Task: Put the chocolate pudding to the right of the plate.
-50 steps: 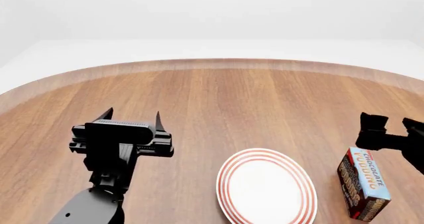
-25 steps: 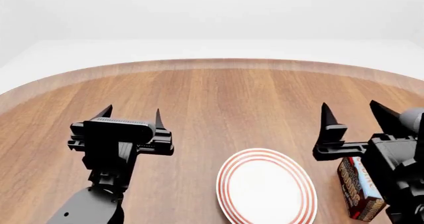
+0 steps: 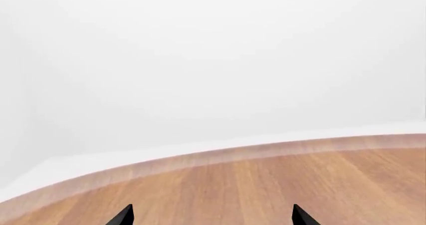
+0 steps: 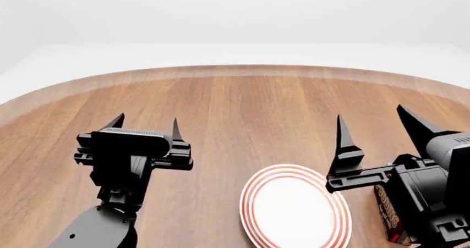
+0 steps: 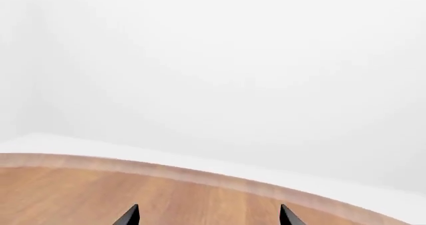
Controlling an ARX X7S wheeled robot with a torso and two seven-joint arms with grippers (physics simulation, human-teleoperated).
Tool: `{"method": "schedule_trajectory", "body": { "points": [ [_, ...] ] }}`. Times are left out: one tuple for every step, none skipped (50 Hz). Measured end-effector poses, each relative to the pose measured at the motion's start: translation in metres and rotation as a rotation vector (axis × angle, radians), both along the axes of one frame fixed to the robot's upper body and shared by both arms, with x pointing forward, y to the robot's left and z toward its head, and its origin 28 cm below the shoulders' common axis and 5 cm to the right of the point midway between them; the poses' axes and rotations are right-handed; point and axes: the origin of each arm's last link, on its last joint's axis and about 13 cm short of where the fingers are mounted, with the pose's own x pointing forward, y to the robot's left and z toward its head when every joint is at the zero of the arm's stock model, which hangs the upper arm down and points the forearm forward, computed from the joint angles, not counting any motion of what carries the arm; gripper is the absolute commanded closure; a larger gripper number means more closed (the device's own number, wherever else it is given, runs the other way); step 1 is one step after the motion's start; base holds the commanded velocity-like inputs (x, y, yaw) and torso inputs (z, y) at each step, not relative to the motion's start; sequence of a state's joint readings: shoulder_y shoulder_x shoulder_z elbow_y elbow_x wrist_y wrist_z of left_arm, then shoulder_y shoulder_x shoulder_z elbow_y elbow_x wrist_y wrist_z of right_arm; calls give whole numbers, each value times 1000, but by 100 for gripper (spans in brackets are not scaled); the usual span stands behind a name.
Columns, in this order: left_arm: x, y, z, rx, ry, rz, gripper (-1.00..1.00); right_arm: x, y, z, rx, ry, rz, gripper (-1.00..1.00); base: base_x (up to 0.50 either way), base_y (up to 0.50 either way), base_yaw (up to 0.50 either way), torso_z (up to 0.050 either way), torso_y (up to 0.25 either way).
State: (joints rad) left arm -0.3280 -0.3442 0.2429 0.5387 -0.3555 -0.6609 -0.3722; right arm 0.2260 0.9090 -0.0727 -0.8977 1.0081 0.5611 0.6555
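Right pincer (image 4: 376,128): jaws spread wide, nothing held, tips pointing up and away from the counter. It hangs above the right rim of the plate (image 4: 253,196), with its body in front of the chocolate pudding (image 4: 387,214).

Left pincer (image 4: 145,124): also spread wide and empty, off to the left, well apart from the plate and the box.

Pudding box lies just beside the plate on its right side, mostly hidden by the right arm; only a dark brown sliver with some lettering shows. Looks to me like the placement is done. Can't tell whether the box touches the plate rim.

Risks:
- The right arm body sits close over the box. Any drop or sideways swing on the way out could clip it and tip it or push it into the plate.
- The box lies low, so it shouldn't topple easily if nudged high.
- Wrist cams give no help here; both show only fingertips, counter edge and wall.

Counter (image 4: 242,105): brown wood grain, curved far edge, nothing else on it in view. Room: plain white walls and floor, no features.
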Motion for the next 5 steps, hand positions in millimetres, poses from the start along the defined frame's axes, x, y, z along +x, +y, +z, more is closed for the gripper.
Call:
{"method": "schedule_trajectory", "body": {
  "points": [
    [0, 0, 0, 0, -1, 0, -100, 0, 0, 0, -2, -2, 2, -100, 0, 0, 0, 0, 0],
    [0, 0, 1, 0, -1, -1, -100, -1, 1, 1, -3, -4, 3, -100, 0, 0, 0, 0, 0],
    [0, 0, 1, 0, -2, -1, -100, -1, 1, 1, -4, -6, 5, -100, 0, 0, 0, 0, 0],
    [0, 0, 1, 1, -3, -1, -100, -1, 2, 2, -6, -8, 7, -100, 0, 0, 0, 0, 0],
    [0, 0, 2, 1, -4, -2, -100, -2, 2, 2, -7, -10, 8, -100, 0, 0, 0, 0, 0]
  ]
}}
